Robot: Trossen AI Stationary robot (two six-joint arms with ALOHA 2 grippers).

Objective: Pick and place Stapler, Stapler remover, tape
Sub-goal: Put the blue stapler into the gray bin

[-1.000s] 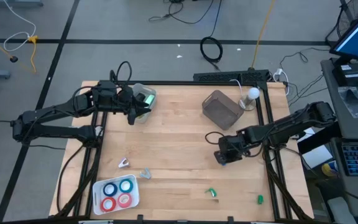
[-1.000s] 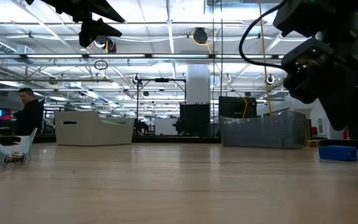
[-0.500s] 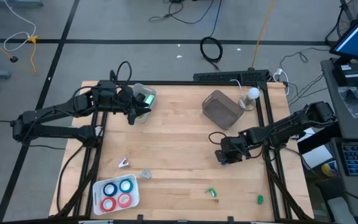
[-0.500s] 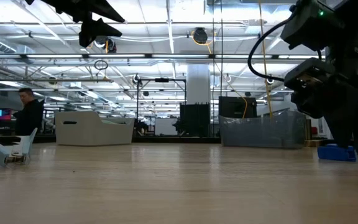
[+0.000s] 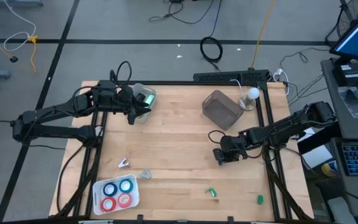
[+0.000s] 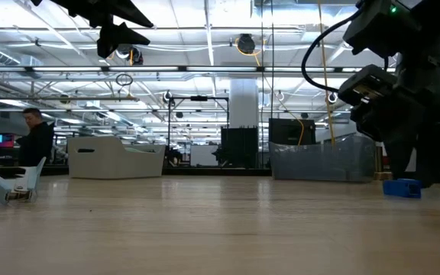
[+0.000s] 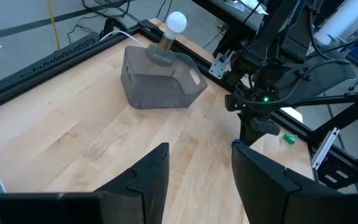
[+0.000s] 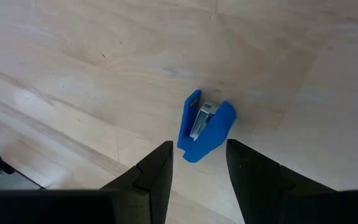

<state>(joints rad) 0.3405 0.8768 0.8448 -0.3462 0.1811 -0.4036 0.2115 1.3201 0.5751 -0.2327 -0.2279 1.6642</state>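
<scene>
Right wrist view: blue stapler (image 8: 205, 125) flat on the desk (image 8: 73, 68), untouched.
Right tool (image 5: 221, 157) low over it, fingers apart, arm stretched inward; left tool (image 5: 133, 114) raised at far-left, fingers apart; tape (image 5: 118, 193) in near-left tray (image 5: 135, 198).

The wooden table (image 5: 173, 143) carries a grey bin (image 5: 221, 109) at 1 o'clock, a clear container (image 5: 143, 99) at 11 o'clock, a white tray (image 5: 98, 190) with the tape (image 5: 117, 193) at 7 o'clock, two small pale pieces (image 5: 134, 168) beside it, green bits (image 5: 212, 192) at 5 o'clock, and a blue stapler (image 8: 204, 124) at 3 o'clock.
</scene>
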